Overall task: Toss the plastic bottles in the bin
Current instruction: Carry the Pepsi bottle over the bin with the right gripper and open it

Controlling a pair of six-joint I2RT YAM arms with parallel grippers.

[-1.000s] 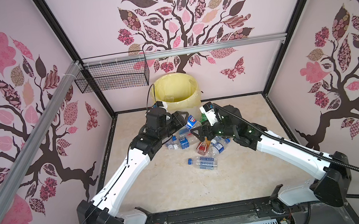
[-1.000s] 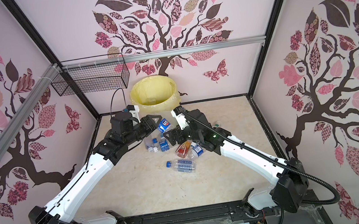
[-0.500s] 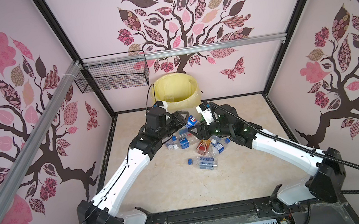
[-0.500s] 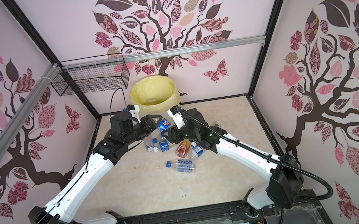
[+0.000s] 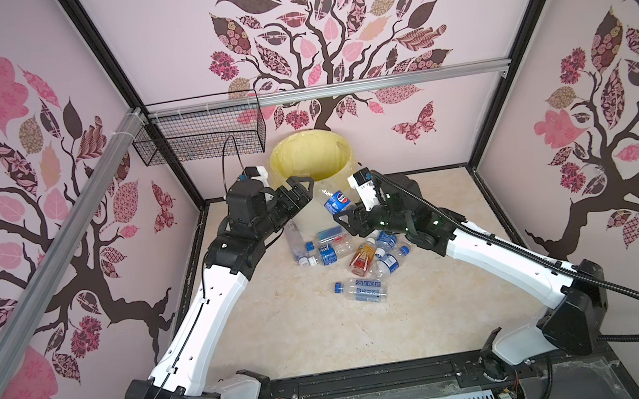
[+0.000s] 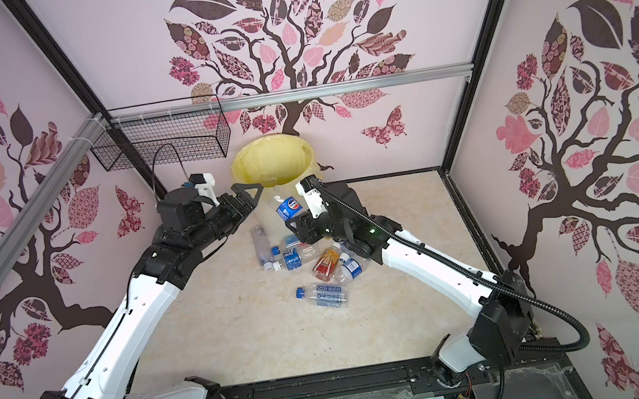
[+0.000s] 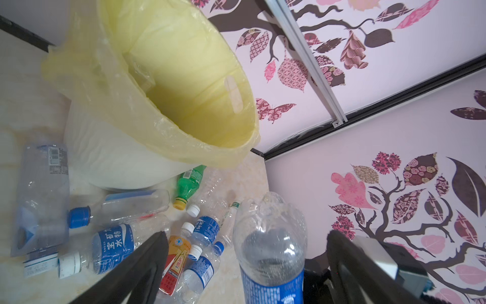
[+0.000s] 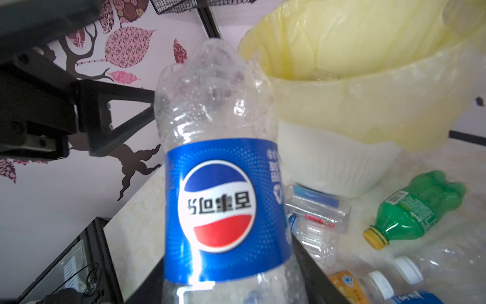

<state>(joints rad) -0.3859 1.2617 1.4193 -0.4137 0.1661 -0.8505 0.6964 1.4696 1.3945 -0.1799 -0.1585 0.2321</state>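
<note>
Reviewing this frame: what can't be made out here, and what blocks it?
Floor of the bin: both top views and the left wrist view, hidden by its near wall.
Cap end of the Pepsi bottle, and where the right pincer grips it: right wrist view, cut off by the bottom edge.
Number in the pile of bottles: top views, clear bodies overlap and the right arm covers some.

Top pair looks down; wrist cams close, prob. rolled, share bin (image 7: 113,158).

Left claw (image 5: 306,193) gapes wide while right claw (image 5: 343,217) is clamped tight.
</note>
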